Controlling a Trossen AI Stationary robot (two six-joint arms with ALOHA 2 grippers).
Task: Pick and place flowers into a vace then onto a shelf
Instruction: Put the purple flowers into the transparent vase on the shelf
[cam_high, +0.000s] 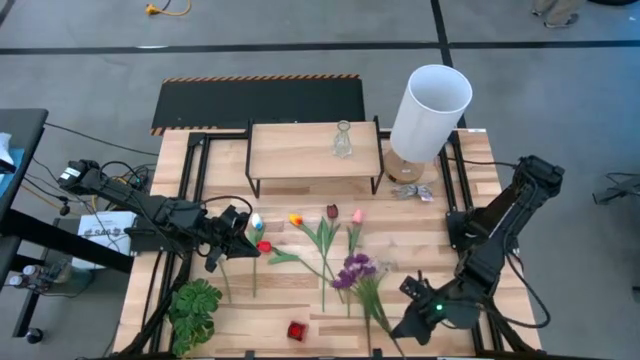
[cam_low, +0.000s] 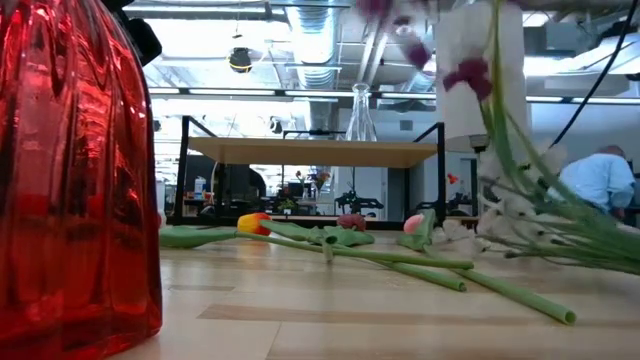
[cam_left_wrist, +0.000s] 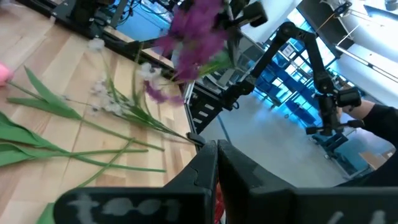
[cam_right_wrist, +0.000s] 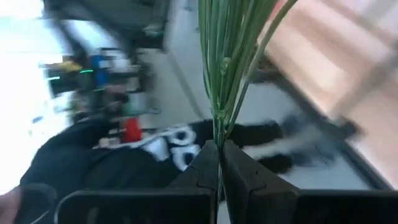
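Your left gripper (cam_high: 252, 243) sits closed, its dark arm stretched low across the bench's left side. Your right gripper (cam_high: 402, 334) is clamped tight at the near edge, its arm folded at the elbow.

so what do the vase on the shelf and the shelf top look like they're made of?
Vase: clear glass by the look; the shelf top shows through it from above, and the low view shows the room through it. Glossy.
Shelf: top looks like pale wood, matte, with faint grain, on thin black legs, probably metal.
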